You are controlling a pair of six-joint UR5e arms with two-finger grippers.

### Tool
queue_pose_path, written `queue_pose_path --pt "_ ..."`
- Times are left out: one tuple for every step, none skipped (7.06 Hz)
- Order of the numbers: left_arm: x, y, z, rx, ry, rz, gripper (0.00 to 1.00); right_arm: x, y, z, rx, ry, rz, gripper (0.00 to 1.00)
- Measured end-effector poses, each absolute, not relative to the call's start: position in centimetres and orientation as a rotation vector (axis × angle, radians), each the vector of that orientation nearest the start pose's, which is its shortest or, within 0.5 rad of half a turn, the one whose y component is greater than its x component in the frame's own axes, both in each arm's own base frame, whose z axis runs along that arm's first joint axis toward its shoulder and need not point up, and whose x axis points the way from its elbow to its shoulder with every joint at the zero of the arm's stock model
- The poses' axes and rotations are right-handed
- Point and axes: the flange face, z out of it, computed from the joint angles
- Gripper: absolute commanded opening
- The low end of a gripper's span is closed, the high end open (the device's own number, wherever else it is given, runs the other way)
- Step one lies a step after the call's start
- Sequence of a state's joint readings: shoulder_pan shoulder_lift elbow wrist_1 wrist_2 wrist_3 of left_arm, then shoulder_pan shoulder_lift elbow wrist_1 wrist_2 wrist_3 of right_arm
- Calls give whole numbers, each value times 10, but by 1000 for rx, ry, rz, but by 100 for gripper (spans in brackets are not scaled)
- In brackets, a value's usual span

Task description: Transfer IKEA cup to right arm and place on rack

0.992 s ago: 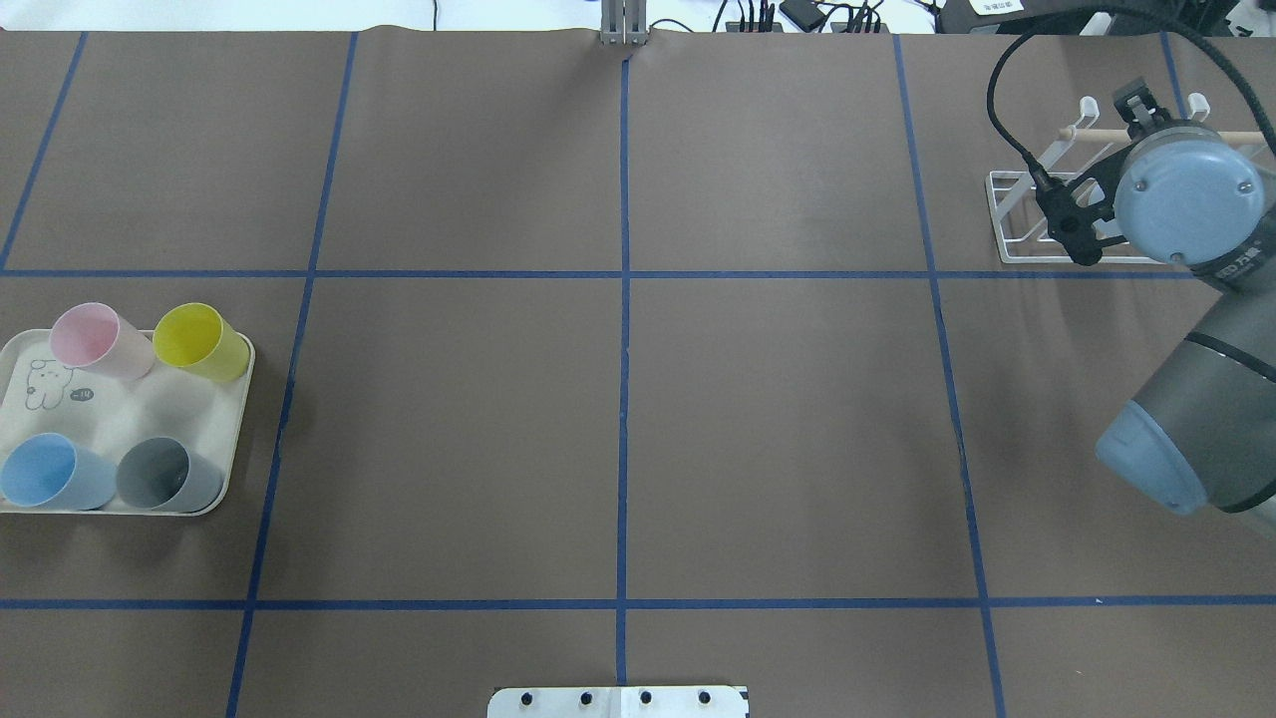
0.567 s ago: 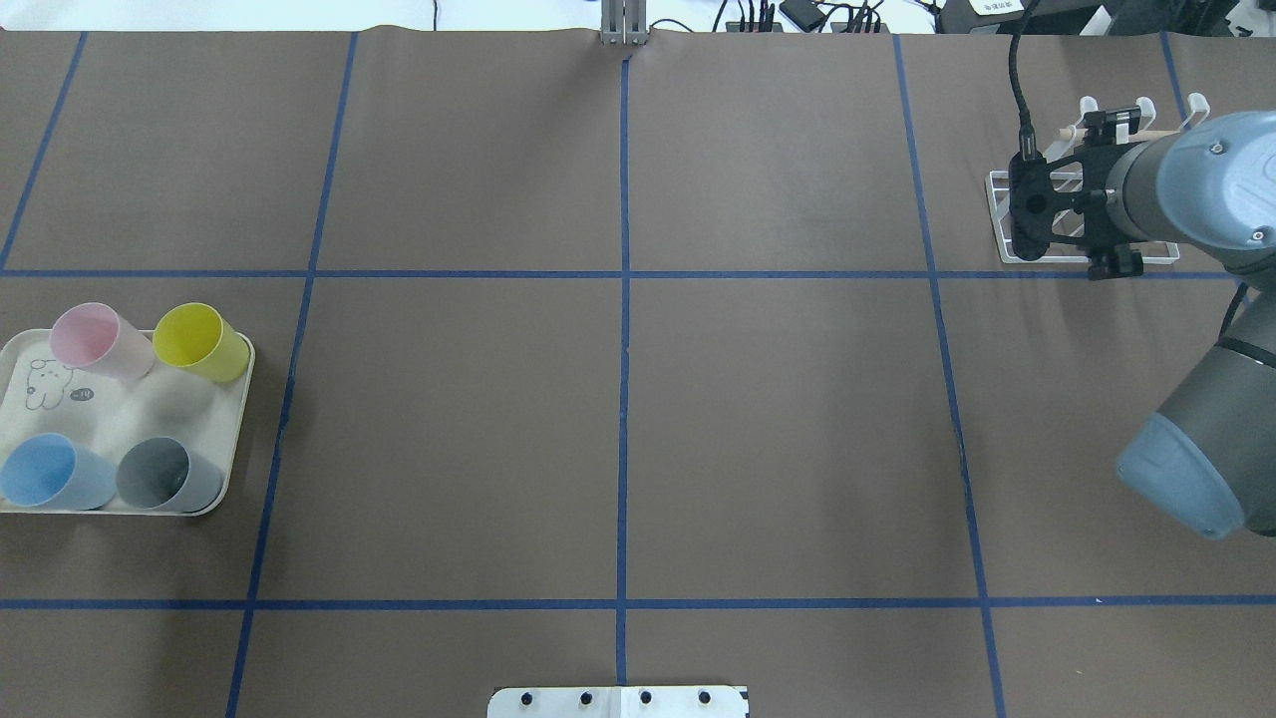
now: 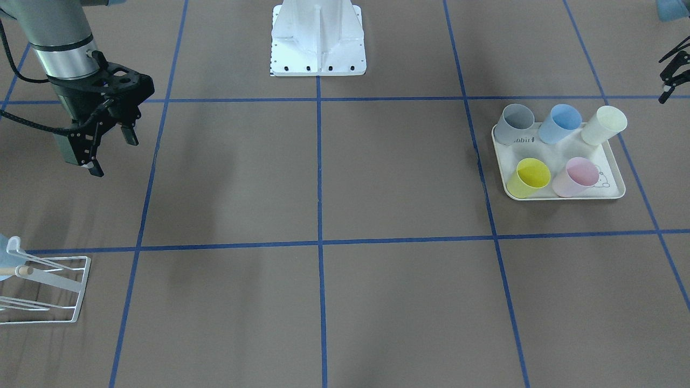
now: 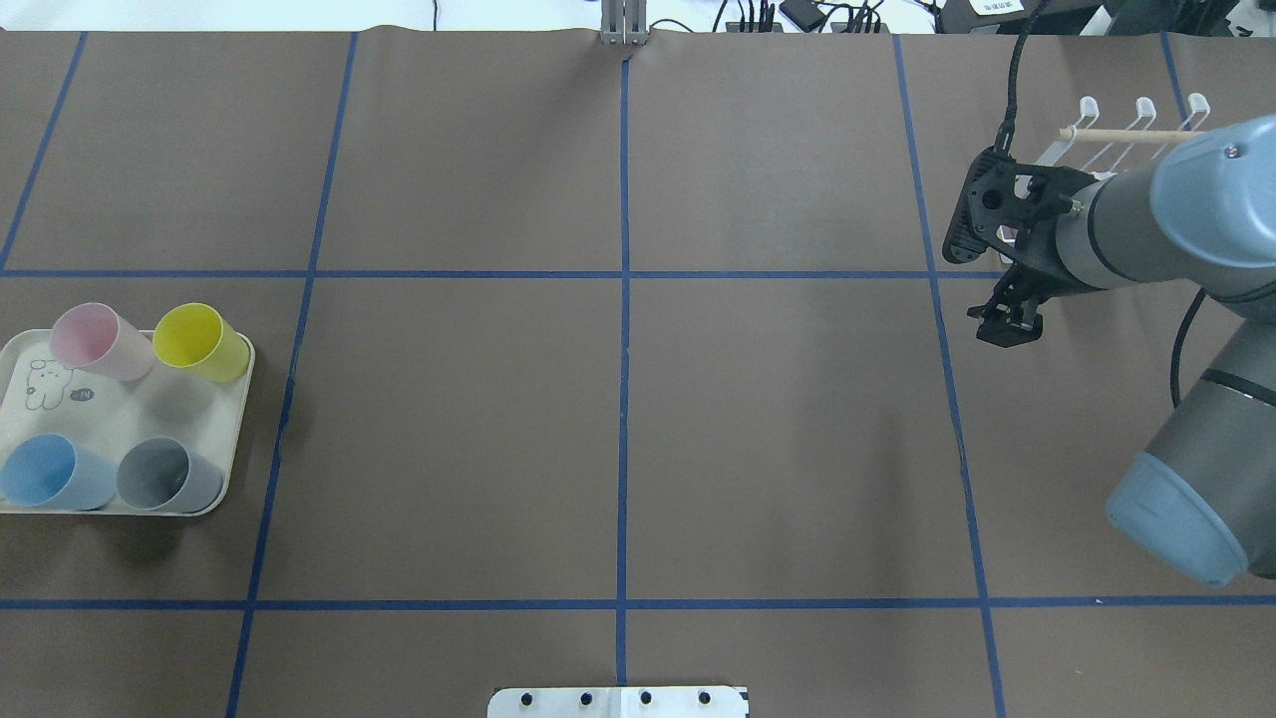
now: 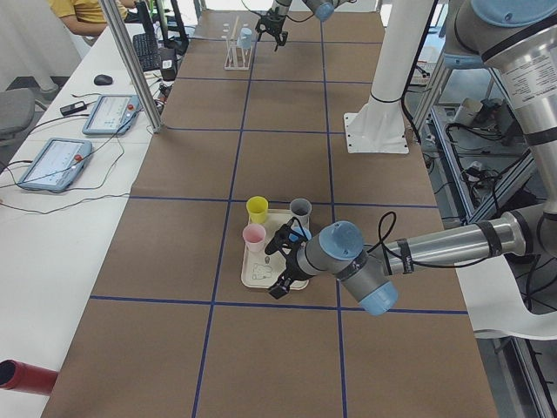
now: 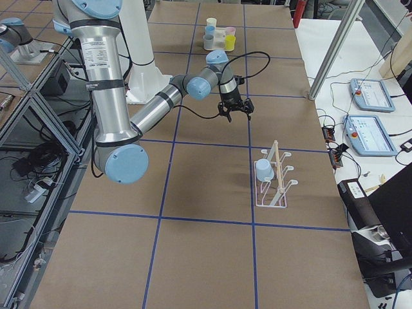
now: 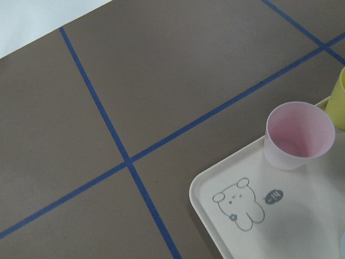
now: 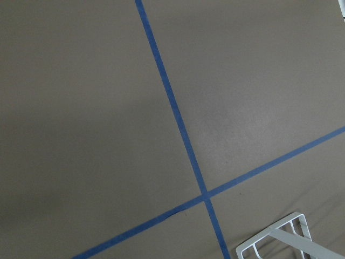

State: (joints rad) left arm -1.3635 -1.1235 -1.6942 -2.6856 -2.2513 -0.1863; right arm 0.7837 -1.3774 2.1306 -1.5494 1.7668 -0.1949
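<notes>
Several IKEA cups stand on a cream rabbit-print tray (image 4: 234, 429): pink (image 4: 95, 339), yellow (image 4: 199, 341), blue (image 4: 50, 472), grey (image 4: 164, 476), and a cream one (image 3: 604, 125) seen only from the front and right. My right gripper (image 4: 1007, 324) hangs open and empty over the table, just beside the white wire rack (image 4: 1116, 135). A pale blue cup (image 6: 262, 169) sits on that rack (image 6: 273, 183). My left gripper (image 3: 664, 80) hovers beside the tray, its fingers spread and empty. In the left wrist view the pink cup (image 7: 299, 135) is close.
Blue tape lines divide the brown table into squares. The robot's white base (image 3: 318, 37) stands at mid-table edge. Tablets and cables lie on a side bench (image 5: 61, 157). The rack's corner (image 8: 280, 243) shows in the right wrist view.
My right arm swung away from above the rack, leftward and toward the robot, so its gripper now hangs over bare table. The cups on the tray have not moved.
</notes>
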Motion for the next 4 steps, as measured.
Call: queue_pose_path --pt "4 -319 656 587 805 275 100 -282 -437 307 718 -435 -995 100" --pt "16 -319 656 556 829 264 100 -284 -436 306 719 -439 -992 99" --pt "28 -318 656 531 848 264 99 -284 -436 306 719 -440 -991 100" --pt "39 -317 658 507 862 272 88 -285 -436 306 718 -441 -992 100"
